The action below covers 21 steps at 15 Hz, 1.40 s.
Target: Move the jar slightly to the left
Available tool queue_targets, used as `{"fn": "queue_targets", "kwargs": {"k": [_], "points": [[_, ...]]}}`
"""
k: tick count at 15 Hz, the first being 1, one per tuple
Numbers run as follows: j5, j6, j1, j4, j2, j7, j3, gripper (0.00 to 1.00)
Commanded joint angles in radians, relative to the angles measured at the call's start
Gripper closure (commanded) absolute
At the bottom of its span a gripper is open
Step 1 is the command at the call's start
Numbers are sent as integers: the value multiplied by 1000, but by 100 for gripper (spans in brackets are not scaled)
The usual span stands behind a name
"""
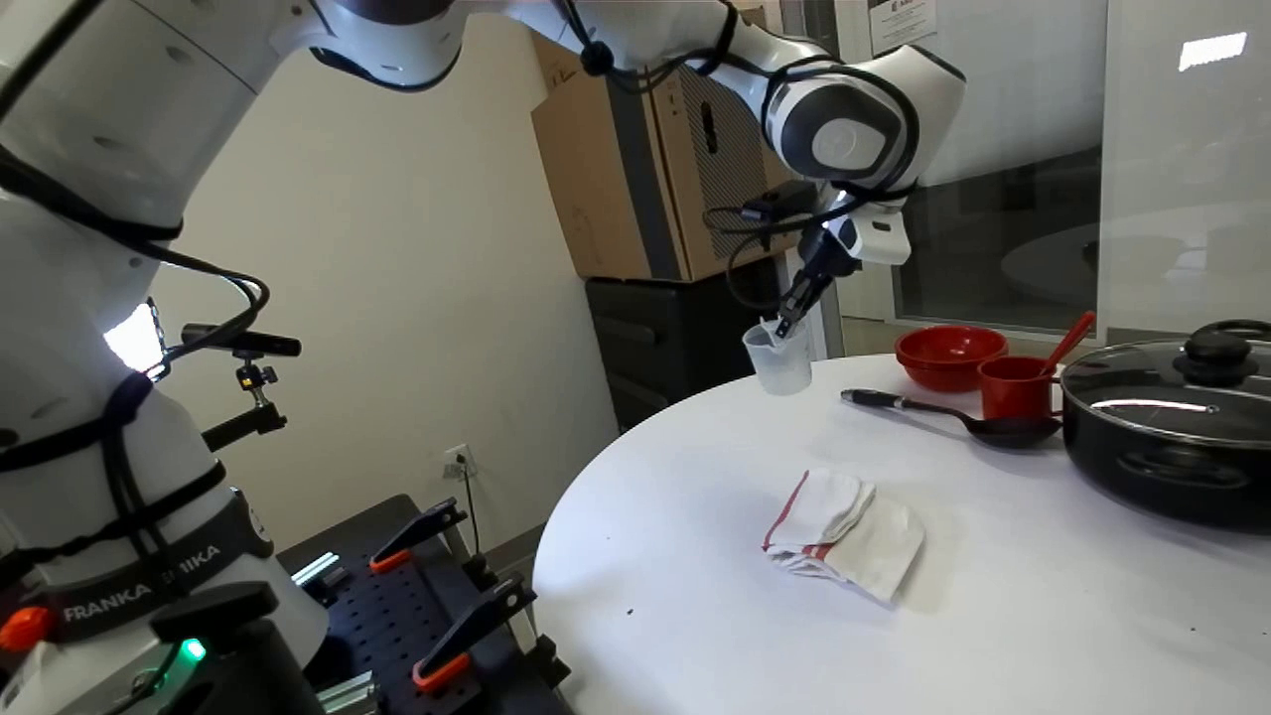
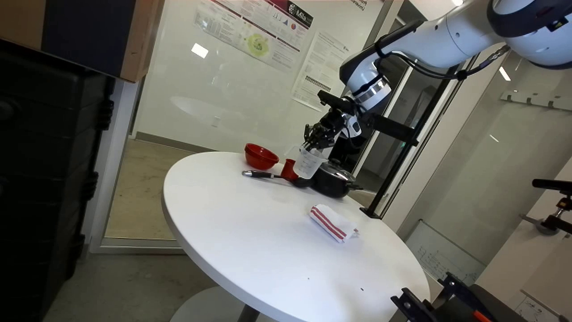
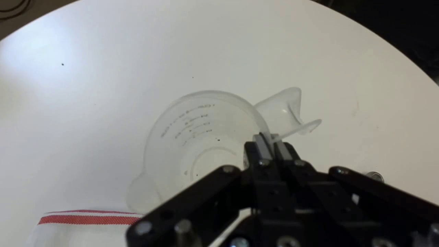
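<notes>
The jar is a clear plastic measuring cup (image 1: 781, 369) with printed marks, a spout and a handle. It also shows in an exterior view (image 2: 307, 164) and in the wrist view (image 3: 202, 127). My gripper (image 1: 786, 320) is shut on the cup's rim near the handle, as the wrist view shows at the fingertips (image 3: 271, 142). One finger is inside the cup and one outside. The cup hangs above the white table (image 1: 675, 556), slightly tilted, apart from the tabletop. Part of the cup's lower side is hidden behind the gripper in the wrist view.
A folded white towel with red stripes (image 1: 844, 536) lies on the table. A black spoon (image 1: 923, 405), red bowls (image 1: 948, 359), a red cup (image 1: 1013, 389) with a utensil and a lidded black pan (image 1: 1157, 452) stand towards one side. Cardboard boxes (image 1: 616, 179) stand behind.
</notes>
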Motion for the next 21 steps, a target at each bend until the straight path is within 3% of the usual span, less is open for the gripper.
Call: {"fn": "queue_targets", "kwargs": {"k": [1, 10, 21], "points": [[-19, 65, 15, -15, 22, -55, 9, 99], [-1, -34, 2, 130, 190, -22, 65, 99], [-48, -75, -6, 289, 321, 7, 40, 99]]}}
